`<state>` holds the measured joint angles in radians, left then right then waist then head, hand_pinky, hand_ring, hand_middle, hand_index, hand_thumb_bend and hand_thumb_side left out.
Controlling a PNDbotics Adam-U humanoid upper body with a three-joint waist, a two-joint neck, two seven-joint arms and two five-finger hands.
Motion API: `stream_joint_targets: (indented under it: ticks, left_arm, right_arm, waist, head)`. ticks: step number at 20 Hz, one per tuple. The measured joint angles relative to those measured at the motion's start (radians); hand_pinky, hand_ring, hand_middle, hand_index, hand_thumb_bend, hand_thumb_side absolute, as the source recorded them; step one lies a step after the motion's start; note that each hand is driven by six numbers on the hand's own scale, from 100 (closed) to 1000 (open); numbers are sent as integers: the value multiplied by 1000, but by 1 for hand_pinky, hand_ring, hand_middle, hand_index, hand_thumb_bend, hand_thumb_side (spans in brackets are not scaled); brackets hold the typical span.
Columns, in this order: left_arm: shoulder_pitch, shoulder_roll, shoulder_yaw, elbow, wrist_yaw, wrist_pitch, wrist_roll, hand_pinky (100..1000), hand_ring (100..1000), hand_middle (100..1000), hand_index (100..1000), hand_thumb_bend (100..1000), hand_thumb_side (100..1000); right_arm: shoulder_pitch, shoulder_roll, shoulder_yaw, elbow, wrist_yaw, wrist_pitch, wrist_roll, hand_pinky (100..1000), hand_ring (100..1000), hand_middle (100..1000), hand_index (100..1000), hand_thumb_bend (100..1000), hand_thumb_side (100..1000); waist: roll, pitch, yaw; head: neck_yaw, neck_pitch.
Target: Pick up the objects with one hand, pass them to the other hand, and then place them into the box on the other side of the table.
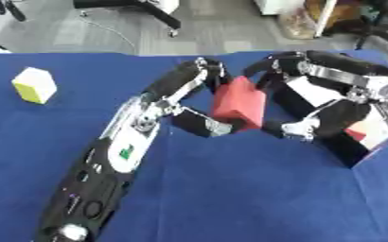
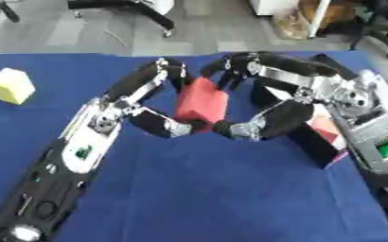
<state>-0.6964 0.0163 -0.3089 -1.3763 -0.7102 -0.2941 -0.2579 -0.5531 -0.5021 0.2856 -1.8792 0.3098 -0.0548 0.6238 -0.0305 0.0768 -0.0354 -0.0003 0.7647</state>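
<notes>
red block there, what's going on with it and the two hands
The red block is mid-handover above the blue table. The left hand has its fingers and thumb curled round the block from the left, and the right hand reaches for it from the right. A box sits just under the right arm. A yellow block lies untouched at the far left of the table.

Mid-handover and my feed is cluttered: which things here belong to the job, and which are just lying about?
Job:
red block, held in left hand, with right hand reaching for it
yellow block, waiting on the blue table
box, beneath the right hand

Lying about:
office chair legs on the floor beyond the table
</notes>
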Motion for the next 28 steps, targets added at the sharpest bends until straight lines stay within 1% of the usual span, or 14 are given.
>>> stream_joint_targets:
  ticks: [4,11,15,21,22,24,26,28]
  left_arm:
    - [1,-1,4,-2,18,14,4,568,473,505,623,404,434]
    - [3,-2,3,-44,98,29,2,568,472,503,621,407,436]
    - [6,-1,2,-66,126,35,-5,568,472,503,621,407,436]
    - [9,1,1,-83,139,41,-13,568,471,503,620,406,435]
    - [9,1,1,-85,141,41,-13,568,471,503,620,406,435]
    - [9,1,1,-89,147,41,-15,569,472,503,620,407,434]
    - [9,1,0,-91,150,41,-15,569,472,503,621,406,434]
    - [9,1,0,-92,152,41,-16,570,473,504,621,408,434]
  right_arm:
    - [-2,15,1,17,58,-26,-25,768,792,871,947,365,502]
    - [-11,38,9,38,168,-80,-77,773,794,872,949,367,512]
    - [-16,49,12,43,201,-98,-101,778,796,871,952,366,515]
    - [-18,52,13,42,250,-120,-130,786,799,867,956,361,512]
    - [-18,54,14,42,257,-123,-133,786,798,863,955,360,505]
    - [-18,57,16,42,267,-127,-137,779,787,833,940,339,440]
    - [-17,58,18,42,270,-130,-139,767,769,792,924,289,352]
    - [-17,59,18,41,270,-131,-140,751,748,754,905,259,304]
  waist:
    - [0,0,0]
    - [0,0,0]
    - [0,0,0]
    - [0,0,0]
    - [0,0,0]
    - [0,0,1]
    - [0,0,1]
    - [0,0,1]
  head:
    - [-4,0]
    - [-13,4]
    - [-17,4]
    - [-20,4]
    - [-20,4]
    - [-20,4]
    - [-21,4]
    - [-21,4]
